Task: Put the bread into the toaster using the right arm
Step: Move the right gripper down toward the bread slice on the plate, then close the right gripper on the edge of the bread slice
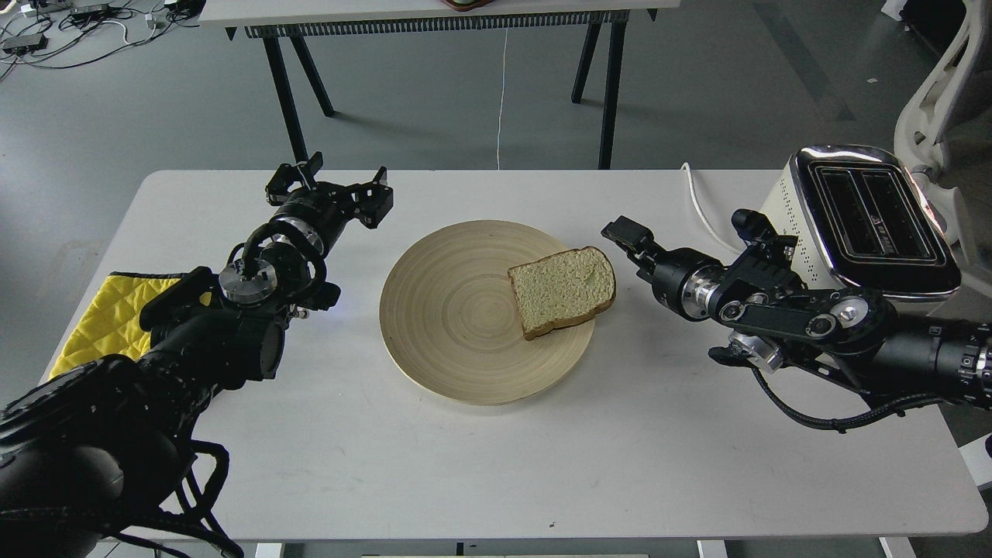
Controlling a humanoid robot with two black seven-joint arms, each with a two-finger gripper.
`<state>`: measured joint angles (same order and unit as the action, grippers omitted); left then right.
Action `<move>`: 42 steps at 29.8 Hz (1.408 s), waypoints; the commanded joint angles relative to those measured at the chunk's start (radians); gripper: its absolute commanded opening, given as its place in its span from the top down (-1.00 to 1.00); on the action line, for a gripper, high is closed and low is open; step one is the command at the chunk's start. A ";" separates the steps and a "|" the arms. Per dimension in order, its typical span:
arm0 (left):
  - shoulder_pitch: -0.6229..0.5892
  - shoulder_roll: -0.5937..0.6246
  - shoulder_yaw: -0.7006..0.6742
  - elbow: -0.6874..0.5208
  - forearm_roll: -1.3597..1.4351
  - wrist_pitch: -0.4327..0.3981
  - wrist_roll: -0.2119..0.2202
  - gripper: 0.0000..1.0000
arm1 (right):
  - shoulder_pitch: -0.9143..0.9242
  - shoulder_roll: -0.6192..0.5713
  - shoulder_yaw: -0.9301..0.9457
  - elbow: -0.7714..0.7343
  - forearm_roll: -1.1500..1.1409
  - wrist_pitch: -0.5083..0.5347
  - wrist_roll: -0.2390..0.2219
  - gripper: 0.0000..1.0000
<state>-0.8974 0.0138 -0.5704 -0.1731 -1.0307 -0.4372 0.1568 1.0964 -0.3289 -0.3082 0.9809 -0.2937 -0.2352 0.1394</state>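
Note:
The bread (562, 291), a pale square slice with brown crust, lies flat on the right side of a round wooden plate (449, 310) in the middle of the white table (620, 442). The cream-white toaster (868, 209) with a chrome top and two empty black slots stands at the table's right edge. My right gripper (625, 234) hangs low just right of the bread's upper right corner, not touching it; it is seen from the side and dark, so its fingers cannot be told apart. My left gripper (332, 186) is open and empty, left of the plate.
A yellow quilted cloth (101, 314) lies at the table's left edge under my left arm. The toaster's white cord (701, 209) runs off the far edge. A black-legged table (434, 12) stands behind, a white chair (938, 85) at the right.

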 commanded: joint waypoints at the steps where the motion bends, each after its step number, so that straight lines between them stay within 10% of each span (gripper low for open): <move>1: 0.000 0.000 0.000 0.000 0.000 0.000 0.000 -1.00 | -0.003 0.016 -0.002 0.001 -0.002 0.001 -0.001 -0.92; 42: 0.000 0.000 0.000 0.000 0.000 0.000 0.000 -1.00 | 0.014 0.031 -0.040 0.050 -0.002 0.001 -0.014 0.78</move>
<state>-0.8974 0.0138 -0.5707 -0.1733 -1.0300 -0.4372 0.1564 1.1048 -0.2960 -0.3538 1.0197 -0.2962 -0.2325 0.1256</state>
